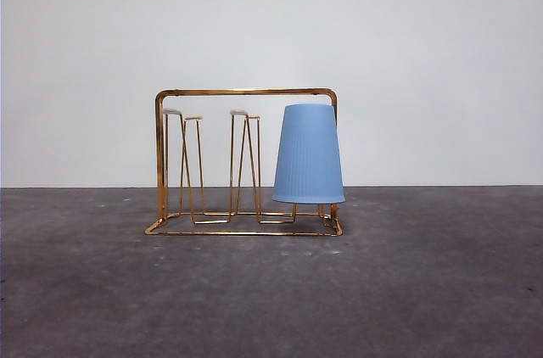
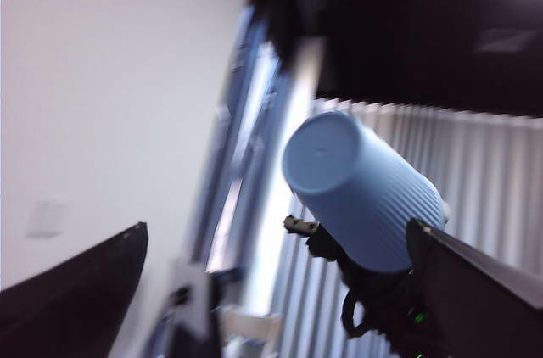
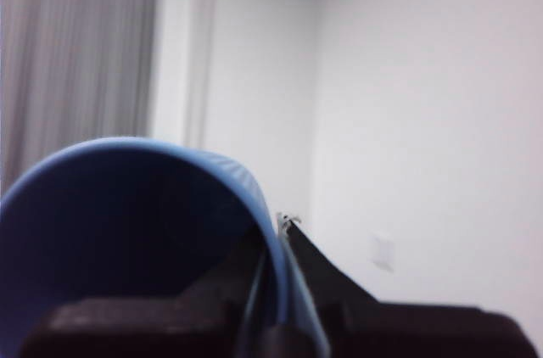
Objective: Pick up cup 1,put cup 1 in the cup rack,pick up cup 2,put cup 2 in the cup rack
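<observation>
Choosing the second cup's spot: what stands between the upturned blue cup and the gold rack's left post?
In the front view, only bare gold hairpin prongs of the gold wire cup rack stand there, beside the ribbed blue plastic cup.

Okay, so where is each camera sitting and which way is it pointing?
Front view: low at table height, facing the cup rack with cup 1 on it; no arm shows.
Left wrist view: raised, tilted up toward curtains; left fingers open, empty.
Right wrist view: facing a wall; right fingers pinch the rim of cup 2.
Shared: both wrist views show cup 2.
</observation>
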### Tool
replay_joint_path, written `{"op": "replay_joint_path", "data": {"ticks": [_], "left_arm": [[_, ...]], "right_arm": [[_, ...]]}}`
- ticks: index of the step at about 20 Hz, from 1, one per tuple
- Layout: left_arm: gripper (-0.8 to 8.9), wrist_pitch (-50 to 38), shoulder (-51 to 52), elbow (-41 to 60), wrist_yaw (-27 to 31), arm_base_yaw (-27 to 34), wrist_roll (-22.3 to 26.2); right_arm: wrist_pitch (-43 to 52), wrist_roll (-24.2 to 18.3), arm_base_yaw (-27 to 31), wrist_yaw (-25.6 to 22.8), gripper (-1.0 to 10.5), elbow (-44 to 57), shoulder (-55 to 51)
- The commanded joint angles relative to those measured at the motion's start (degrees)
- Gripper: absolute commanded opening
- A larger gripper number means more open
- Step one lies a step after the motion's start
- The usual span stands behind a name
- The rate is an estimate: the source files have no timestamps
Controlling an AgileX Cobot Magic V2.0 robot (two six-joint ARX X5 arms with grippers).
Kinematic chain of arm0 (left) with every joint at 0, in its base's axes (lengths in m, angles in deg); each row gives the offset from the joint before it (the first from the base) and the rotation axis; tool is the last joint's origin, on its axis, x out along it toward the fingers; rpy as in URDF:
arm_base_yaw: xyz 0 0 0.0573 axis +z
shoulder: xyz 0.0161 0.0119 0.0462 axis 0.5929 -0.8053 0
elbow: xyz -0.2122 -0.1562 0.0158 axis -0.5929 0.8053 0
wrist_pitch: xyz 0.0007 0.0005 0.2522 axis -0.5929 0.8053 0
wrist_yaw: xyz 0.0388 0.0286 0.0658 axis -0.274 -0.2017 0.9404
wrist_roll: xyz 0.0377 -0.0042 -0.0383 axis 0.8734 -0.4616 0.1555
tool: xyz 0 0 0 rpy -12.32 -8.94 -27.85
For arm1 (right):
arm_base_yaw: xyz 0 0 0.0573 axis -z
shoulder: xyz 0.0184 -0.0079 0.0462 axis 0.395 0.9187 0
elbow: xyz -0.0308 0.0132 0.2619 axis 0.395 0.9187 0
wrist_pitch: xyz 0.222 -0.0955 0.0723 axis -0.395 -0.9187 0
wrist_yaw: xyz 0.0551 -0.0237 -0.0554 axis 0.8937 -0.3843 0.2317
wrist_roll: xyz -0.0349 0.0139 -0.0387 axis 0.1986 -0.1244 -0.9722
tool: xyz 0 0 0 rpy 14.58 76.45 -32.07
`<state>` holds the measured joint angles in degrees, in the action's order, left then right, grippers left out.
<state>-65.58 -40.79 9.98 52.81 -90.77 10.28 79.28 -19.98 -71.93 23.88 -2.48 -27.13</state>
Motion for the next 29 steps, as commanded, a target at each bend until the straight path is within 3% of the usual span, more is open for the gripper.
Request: {"op": "replay_joint_path", "data": {"ticks": [1, 8, 17, 23, 29], "left_arm": [[5.31, -7.9, -3.7, 0.4, -4.9, -0.1, -3.0], [5.31, -25.7, -13.3, 0.4, -12.6, -0.1, -11.1], [5.31, -41.4, -20.3, 0.4, -14.2, -0.1, -17.4], [5.31, -48.8, -22.2, 0.4, -14.4, -0.1, -19.2], [5.31, -49.2, -22.3, 0.4, -14.3, -0.1, -19.5]], "right_arm": [[1.3, -0.2, -0.1, 1.4, -0.1, 0.2, 0.3], [5.9, 1.0, -0.1, 3.9, -0.1, 0.2, 0.5], [6.2, 1.0, -0.1, 4.0, -0.1, 0.2, 1.3], [6.3, 1.1, -0.1, 4.0, -0.1, 0.2, 3.7], [6.5, 1.2, -0.1, 4.7, -0.1, 0.2, 6.8]]}}
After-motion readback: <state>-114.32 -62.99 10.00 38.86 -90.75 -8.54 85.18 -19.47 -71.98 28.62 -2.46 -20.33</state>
